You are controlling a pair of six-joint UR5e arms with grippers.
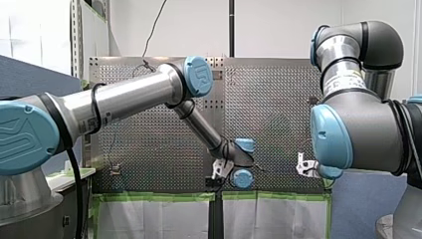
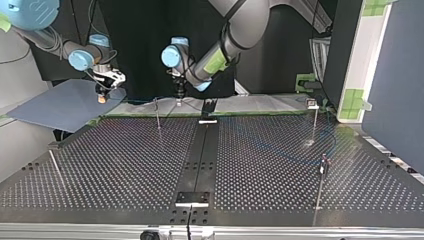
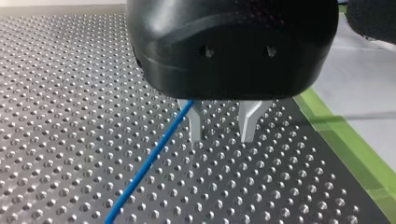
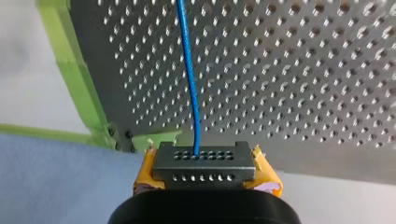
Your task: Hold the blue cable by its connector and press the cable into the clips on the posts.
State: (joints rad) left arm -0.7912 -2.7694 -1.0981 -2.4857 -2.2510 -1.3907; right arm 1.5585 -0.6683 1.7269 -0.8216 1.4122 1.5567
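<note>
My right gripper point(image 4: 205, 183) is shut on the black connector point(image 4: 204, 163), with yellow pads point(image 4: 268, 179) on both its sides. The blue cable point(image 4: 190, 70) leaves the connector and runs ahead over the perforated table. In the top view my right gripper point(image 2: 102, 95) hangs at the far left, off the table's edge. My left gripper point(image 2: 178, 92) stands right of it, above the table's far edge. Its metal fingers point(image 3: 197, 126) are apart over the plate, my left gripper point(image 3: 222, 139) open at the tips. The blue cable point(image 3: 149, 161) comes out from under its body beside one finger. Thin posts point(image 2: 158, 114) point(image 2: 315, 120) point(image 2: 322, 172) stand on the table.
Green tape point(image 3: 345, 144) lines the table's edge close to my left gripper. A blue-grey sheet point(image 2: 60, 105) lies beyond the table under my right gripper. A black strip point(image 2: 200, 155) with a bracket point(image 2: 192, 198) divides the two plates. Another post point(image 2: 55, 167) leans at the near left.
</note>
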